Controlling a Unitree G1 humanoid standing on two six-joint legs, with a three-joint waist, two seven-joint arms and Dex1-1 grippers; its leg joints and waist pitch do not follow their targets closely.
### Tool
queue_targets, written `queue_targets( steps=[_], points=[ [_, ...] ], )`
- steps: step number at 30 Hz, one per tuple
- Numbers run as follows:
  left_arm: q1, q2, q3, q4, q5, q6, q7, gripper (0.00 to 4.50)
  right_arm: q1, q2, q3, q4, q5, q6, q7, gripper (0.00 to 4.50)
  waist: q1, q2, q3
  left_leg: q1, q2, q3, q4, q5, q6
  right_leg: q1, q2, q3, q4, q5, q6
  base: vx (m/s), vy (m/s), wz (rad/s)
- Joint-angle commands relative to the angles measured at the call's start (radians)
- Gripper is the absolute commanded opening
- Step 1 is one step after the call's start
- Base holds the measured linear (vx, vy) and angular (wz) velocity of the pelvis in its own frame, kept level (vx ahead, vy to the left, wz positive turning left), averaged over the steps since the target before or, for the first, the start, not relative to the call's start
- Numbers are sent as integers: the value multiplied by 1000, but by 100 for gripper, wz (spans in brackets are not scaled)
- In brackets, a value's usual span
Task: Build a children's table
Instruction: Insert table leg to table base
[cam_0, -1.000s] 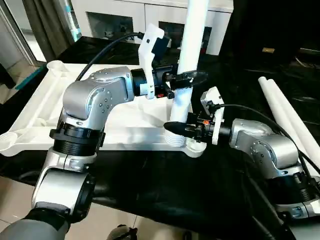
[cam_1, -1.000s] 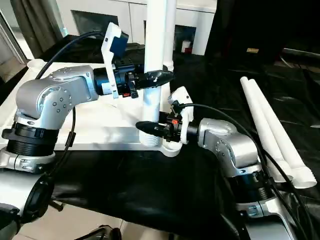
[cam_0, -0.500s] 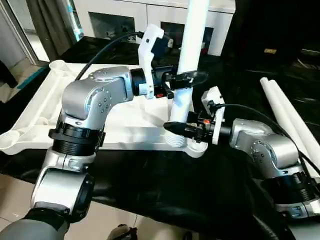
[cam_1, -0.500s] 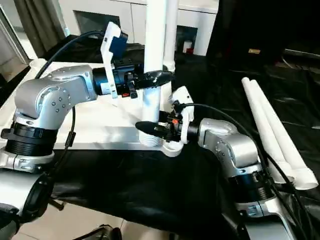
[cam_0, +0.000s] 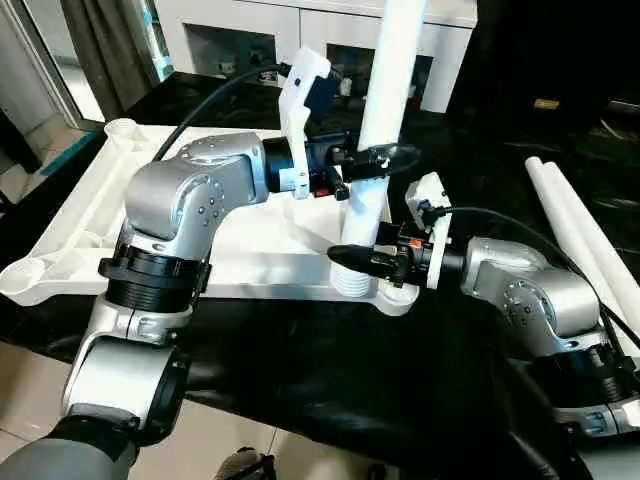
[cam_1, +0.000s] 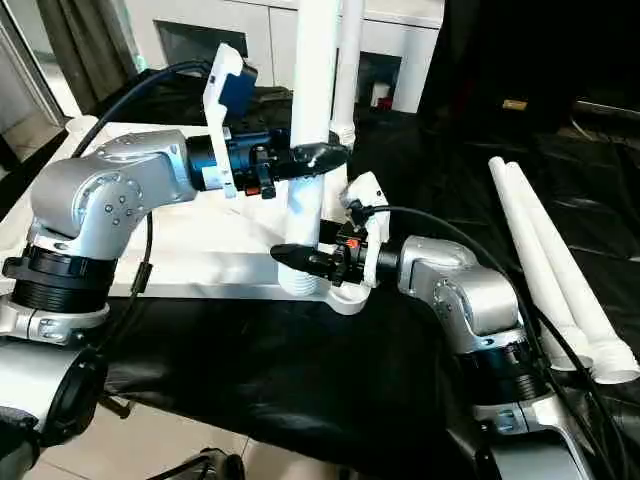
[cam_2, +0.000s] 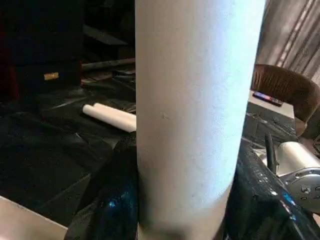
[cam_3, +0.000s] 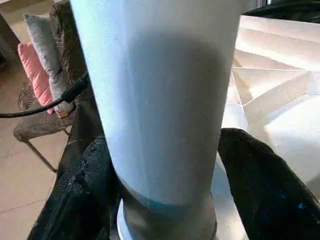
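The children's table top (cam_0: 90, 210) lies upside down on the black-covered surface, ribs up. A white leg (cam_0: 385, 90) is held upright in the air beside its near right corner socket (cam_0: 388, 296). My left gripper (cam_0: 375, 160) is shut on this leg about a third of the way up, and its black fingers (cam_2: 107, 200) hug both sides. Lower down, my right gripper (cam_0: 360, 262) sits at the leg's base, near the socket. It is open, and one of its fingers (cam_3: 265, 185) stands a little off the leg. Another leg (cam_1: 349, 60) stands upright behind.
Two spare white legs (cam_0: 580, 230) lie side by side on the black sheet at the right. White cabinets (cam_0: 250, 40) stand behind the table. The surface's near edge drops to a tiled floor (cam_0: 30, 430). A chair with a pink cushion (cam_3: 37, 65) stands beyond.
My right gripper's fingers have spread apart at the leg's base. The left gripper keeps its hold at the same height. The leg stays upright.
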Motion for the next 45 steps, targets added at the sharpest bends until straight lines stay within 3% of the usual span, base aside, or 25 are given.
queue_targets(
  steps=[1,10,18,20,22,26,27,29,31,35,36,38,39,41,42,43,45],
  points=[
    [-6,-1,-4,-17,-12,7,-10,182,7,-12,-15,-24,17,12,13,275,1,-9,-116,15,18,-10,-59,-50,36,67,-42,24,-60,-1,-279,0,0,0],
    [-8,6,-4,-16,-11,6,-15,182,18,-20,-7,-28,17,15,29,201,2,-7,-116,16,18,-11,-59,-58,32,67,-42,24,-61,-11,-279,0,0,0],
    [-15,-4,8,-2,-4,-8,6,182,20,-23,-9,-24,8,11,26,194,3,-5,-115,16,18,-11,-59,-57,33,67,-42,24,-61,-6,-280,0,0,0],
    [-19,-16,26,20,-11,-5,23,238,22,-15,-20,-20,6,-3,16,193,2,-7,-113,15,17,-10,-58,-58,33,67,-41,24,-62,-4,-280,0,0,0],
    [-17,-20,37,26,-23,1,21,255,24,-7,-30,-20,8,-12,5,193,3,-7,-114,15,17,-11,-59,-59,33,68,-42,24,-62,-9,-280,0,0,0],
    [-7,-62,97,57,-19,-99,78,288,31,18,-63,-22,16,-31,-31,192,2,-7,-115,14,16,-11,-58,-58,36,69,-42,23,-64,2,-283,0,0,0],
    [-4,-90,152,77,-45,-159,97,288,37,28,-79,-22,14,-47,-52,192,3,-2,-114,14,17,-12,-58,-58,37,68,-43,23,-63,7,-286,0,0,0],
    [-3,-103,180,86,-60,-185,105,297,40,32,-85,-22,13,-56,-62,191,2,-7,-115,12,15,-12,-58,-60,39,71,-42,23,-64,15,-289,0,0,0],
    [-3,-121,260,121,-99,-237,129,297,42,54,-136,-7,16,-91,-121,191,2,-5,-114,14,15,-11,-58,-69,40,68,-41,23,-65,11,-290,0,0,0],
    [17,-105,268,136,-107,-256,84,297,41,62,-170,4,12,-111,-155,191,0,-2,-112,18,16,-12,-61,-81,35,66,-39,22,-67,-24,-274,0,0,0],
    [69,-53,194,140,-44,-318,-30,297,38,59,-188,23,-10,-139,-187,191,1,0,-111,18,16,-13,-63,-77,37,63,-41,22,-70,-33,-266,0,0,0],
    [93,-26,147,142,2,-363,-76,297,38,54,-191,31,-23,-151,-198,191,-3,0,-110,19,17,-13,-65,-80,34,61,-39,23,-72,-51,-251,0,0,0],
    [136,41,15,144,130,-469,-140,297,40,38,-183,48,-61,-180,-219,191,-4,2,-108,21,20,-12,-67,-86,27,58,-40,23,-73,-56,-241,0,0,0],
    [175,105,-111,149,238,-549,-207,297,46,29,-181,57,-85,-190,-234,191,-5,1,-108,22,23,-15,-71,-93,21,57,-42,25,-75,-81,-211,0,0,0],
    [175,105,-111,149,238,-549,-207,297,46,29,-181,57,-85,-190,-234,191,-6,3,-107,22,23,-14,-71,-94,14,58,-42,25,-72,-81,-209,0,0,0],
    [197,141,-181,154,291,-576,-247,297,53,27,-178,51,-87,-184,-230,191,-5,7,-107,24,23,-13,-72,-98,6,54,-43,26,-72,-78,-213,0,0,0],
    [215,164,-234,172,334,-609,-284,297,63,23,-166,34,-92,-177,-222,191,-6,7,-105,25,24,-12,-73,-113,-5,54,-44,26,-71,-75,-222,0,0,0]
  ],
)
